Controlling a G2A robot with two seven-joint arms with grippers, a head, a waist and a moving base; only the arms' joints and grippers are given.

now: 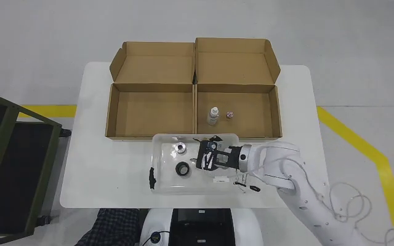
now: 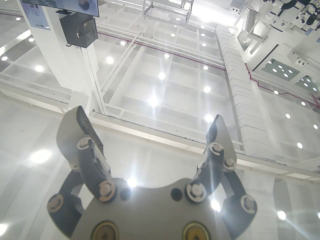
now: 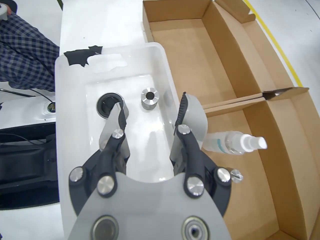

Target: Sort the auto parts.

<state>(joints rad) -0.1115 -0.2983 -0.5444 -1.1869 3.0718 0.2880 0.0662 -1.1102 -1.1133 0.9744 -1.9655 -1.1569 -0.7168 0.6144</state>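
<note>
A clear plastic bin (image 1: 161,184) at the table's front holds a silver metal cylinder (image 1: 181,147) (image 3: 149,98) and a black-lined round bushing (image 1: 183,169) (image 3: 110,103). My right gripper (image 1: 201,156) (image 3: 152,112) hangs open above the bin, just short of both parts, with nothing between its fingers. The right-hand cardboard box (image 1: 271,117) (image 3: 282,151) contains a small spray bottle (image 1: 213,114) (image 3: 232,142) and a small metal part (image 1: 229,114) (image 3: 236,176). My left gripper (image 2: 150,126) is open and empty, pointing up at the ceiling.
The left-hand cardboard box (image 1: 117,117) (image 3: 195,58) has nothing in it. Both boxes stand behind the bin with their lids folded back. Black tape (image 1: 151,177) (image 3: 80,56) sticks to the bin's rim. A green cart (image 1: 24,172) stands off the table's left side.
</note>
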